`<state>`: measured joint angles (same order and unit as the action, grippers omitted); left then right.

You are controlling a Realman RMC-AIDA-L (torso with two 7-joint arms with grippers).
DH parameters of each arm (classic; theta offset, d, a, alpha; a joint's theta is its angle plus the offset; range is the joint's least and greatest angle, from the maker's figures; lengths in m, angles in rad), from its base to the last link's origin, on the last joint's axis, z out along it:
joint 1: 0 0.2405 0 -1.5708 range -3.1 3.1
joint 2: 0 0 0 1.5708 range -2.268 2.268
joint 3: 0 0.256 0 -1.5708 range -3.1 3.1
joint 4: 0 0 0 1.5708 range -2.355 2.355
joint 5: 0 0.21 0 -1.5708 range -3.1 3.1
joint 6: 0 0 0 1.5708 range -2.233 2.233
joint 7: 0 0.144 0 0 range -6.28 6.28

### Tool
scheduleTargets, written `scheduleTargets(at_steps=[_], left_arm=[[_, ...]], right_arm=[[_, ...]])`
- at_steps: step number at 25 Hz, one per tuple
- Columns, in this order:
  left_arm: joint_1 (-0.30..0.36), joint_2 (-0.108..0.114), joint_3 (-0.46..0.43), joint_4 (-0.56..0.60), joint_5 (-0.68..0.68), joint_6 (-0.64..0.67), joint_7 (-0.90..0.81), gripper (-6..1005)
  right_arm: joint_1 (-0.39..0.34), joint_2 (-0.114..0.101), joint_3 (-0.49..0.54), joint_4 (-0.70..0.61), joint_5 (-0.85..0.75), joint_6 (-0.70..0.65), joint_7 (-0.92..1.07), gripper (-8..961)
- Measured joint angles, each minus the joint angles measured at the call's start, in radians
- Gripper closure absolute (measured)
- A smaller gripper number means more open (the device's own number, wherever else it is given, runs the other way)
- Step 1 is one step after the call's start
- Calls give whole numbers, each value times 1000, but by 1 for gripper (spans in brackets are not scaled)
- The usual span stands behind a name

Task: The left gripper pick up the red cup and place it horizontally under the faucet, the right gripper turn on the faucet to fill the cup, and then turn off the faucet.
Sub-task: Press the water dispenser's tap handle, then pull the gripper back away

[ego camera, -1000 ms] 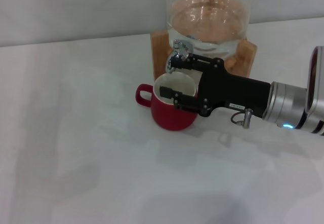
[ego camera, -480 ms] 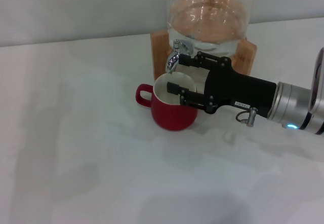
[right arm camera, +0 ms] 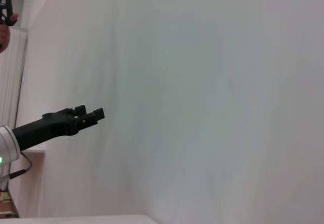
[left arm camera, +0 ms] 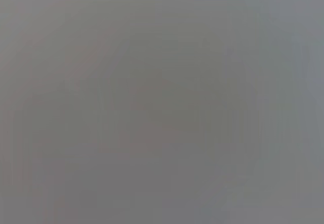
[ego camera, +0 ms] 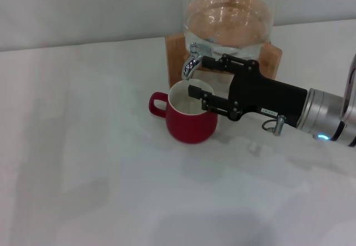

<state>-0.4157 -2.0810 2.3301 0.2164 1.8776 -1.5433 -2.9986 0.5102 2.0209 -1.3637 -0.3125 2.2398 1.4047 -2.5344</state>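
Black boxy right gripper (ego camera: 198, 77) w/ small white label, silver cylindrical wrist, blue LED, thin cable loop.

Your head camera is looking down at the table (ego camera: 100, 173) from close above. Your left wrist camera shows only grey and your right one a pale wall and the left gripper, sharing nothing with it.

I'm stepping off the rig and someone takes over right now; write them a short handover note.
Right hand: open, fingers spread beside the faucet, lower finger over the cup's rim, gripping nothing.
Left hand: empty in the air, seen only by the right wrist camera; its own wrist camera shows only grey.
Red cup: upright on the table under the spout, handle toward the robot's left, in front of the glass dispenser.
Done: cup placed.
Left: no water stream visible; whether the cup is filled cannot be told, so check that and the lever.
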Motion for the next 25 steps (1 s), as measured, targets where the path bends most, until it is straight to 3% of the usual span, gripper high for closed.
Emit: scheduleTargets(at_steps=[25], left_arm=[[0,4,0,-2,0,4,3,263]], right_arm=[[-32,1,16,-1,8,-5,-21,277]])
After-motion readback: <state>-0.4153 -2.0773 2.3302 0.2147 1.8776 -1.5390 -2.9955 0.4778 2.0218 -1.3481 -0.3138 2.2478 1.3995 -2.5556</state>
